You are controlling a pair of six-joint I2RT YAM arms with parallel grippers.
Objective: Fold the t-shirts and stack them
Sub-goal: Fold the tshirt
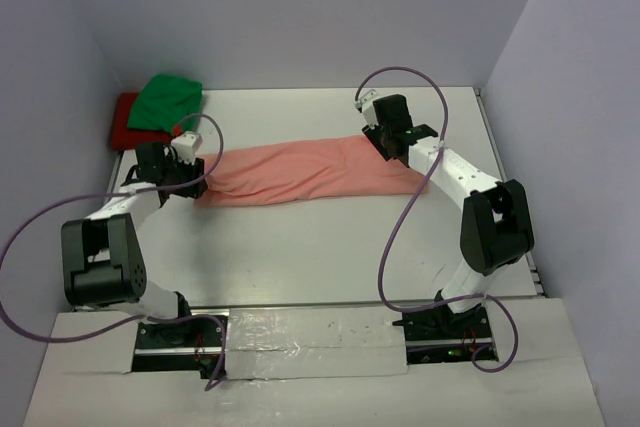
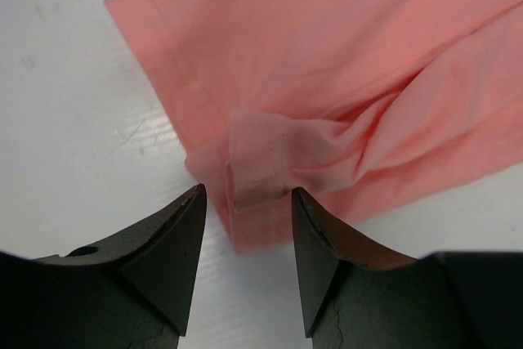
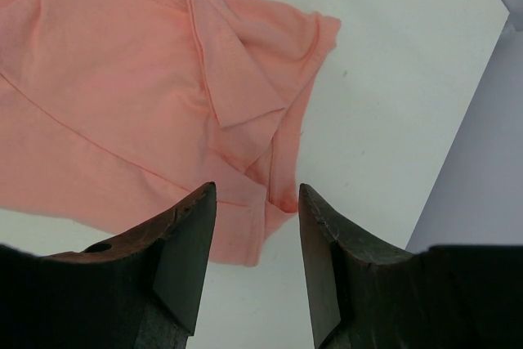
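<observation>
The salmon-pink t-shirt [image 1: 300, 172] lies stretched in a long band across the middle of the table. My left gripper [image 1: 197, 185] is open at its left end; in the left wrist view the shirt's folded corner [image 2: 261, 177] lies between the open fingertips [image 2: 248, 202]. My right gripper [image 1: 377, 139] is open at its right end; in the right wrist view the shirt's corner [image 3: 253, 194] sits between the open fingertips [image 3: 257, 202]. The green t-shirt [image 1: 168, 102] lies crumpled on the red t-shirt [image 1: 124, 119] at the back left corner.
Grey walls enclose the table on the left, back and right. The right wall [image 3: 482, 177] stands well away from the right gripper. Purple cables [image 1: 400, 217] loop from both arms over the table.
</observation>
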